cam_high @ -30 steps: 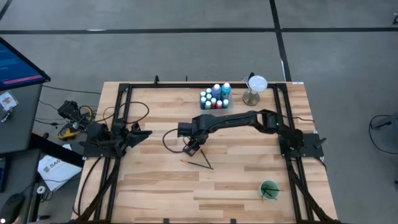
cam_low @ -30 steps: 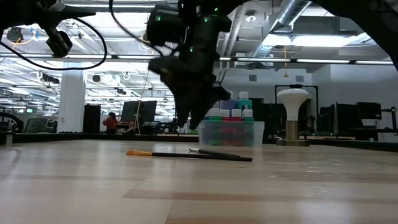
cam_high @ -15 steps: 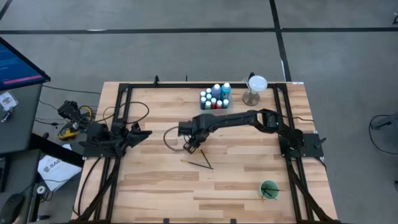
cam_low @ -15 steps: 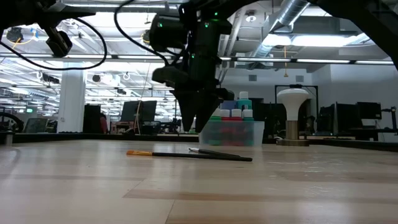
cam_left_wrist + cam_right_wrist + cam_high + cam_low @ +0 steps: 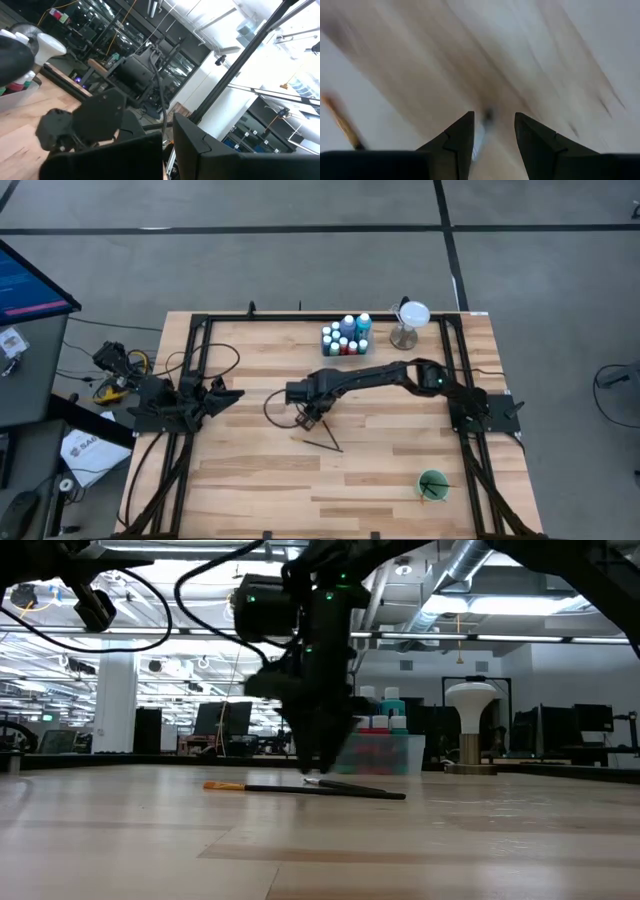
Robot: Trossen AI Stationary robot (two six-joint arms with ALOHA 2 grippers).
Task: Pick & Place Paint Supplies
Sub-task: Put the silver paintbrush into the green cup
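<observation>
Two thin dark-handled paintbrushes (image 5: 322,443) lie flat and crossed on the wooden table near its middle; one has an orange end (image 5: 222,785). My right gripper (image 5: 308,420) points down just above them, open, with its fingers on either side of the pale tip (image 5: 481,134) of one brush. Touch does not show. The white-capped paint bottles (image 5: 346,336) stand in a clear box at the far edge. My left gripper (image 5: 228,394) waits shut at the table's left side.
A white-topped stemmed stand (image 5: 410,320) is right of the bottle box at the far edge. A round green cup (image 5: 432,483) sits near the front right corner. Black frame rails (image 5: 196,350) run along both sides. Bare wood lies in front of the brushes.
My right gripper has sunk toward the brushes and turned a little about its own axis; its fingers keep the same gap. The brushes have stayed where they were.
</observation>
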